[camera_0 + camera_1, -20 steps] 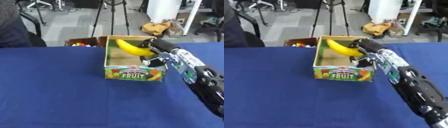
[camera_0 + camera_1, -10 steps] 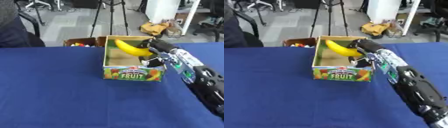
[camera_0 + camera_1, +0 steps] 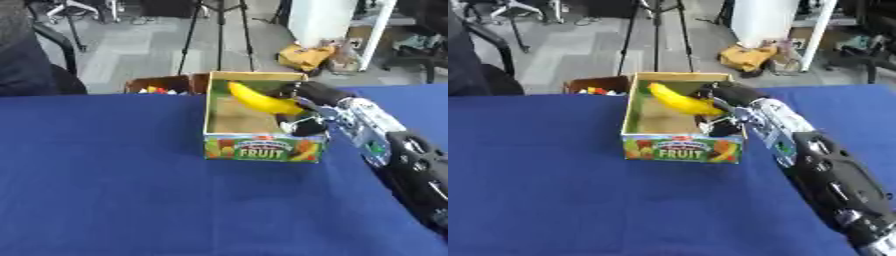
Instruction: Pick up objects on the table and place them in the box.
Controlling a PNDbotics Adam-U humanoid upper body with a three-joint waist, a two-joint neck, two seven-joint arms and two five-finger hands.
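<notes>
Banana (image 3: 262, 102) is being held over the open fruit box (image 3: 262, 146) by the right hand (image 3: 306, 100), fingers opening to let it go. If released while lying across the rim, it is being risked onto the blue worktop (image 3: 114, 190).

Table covering: a deep blue cloth (image 3: 114, 190) is spread over the whole near surface, lying smooth.
Floor: a grey hard floor (image 3: 131, 52) is seen beyond the table's far edge.
Stand: the thin black legs of a tripod (image 3: 219, 30) are planted on that floor.
Pillar: a white upright panel (image 3: 761, 20) is set at the upper right.
Clutter: a crumpled yellow-brown bag (image 3: 304, 55) lies at its foot.
Seating: a dark office chair (image 3: 35, 65) is placed at the far left.
Light: even lighting is cast throughout.
</notes>
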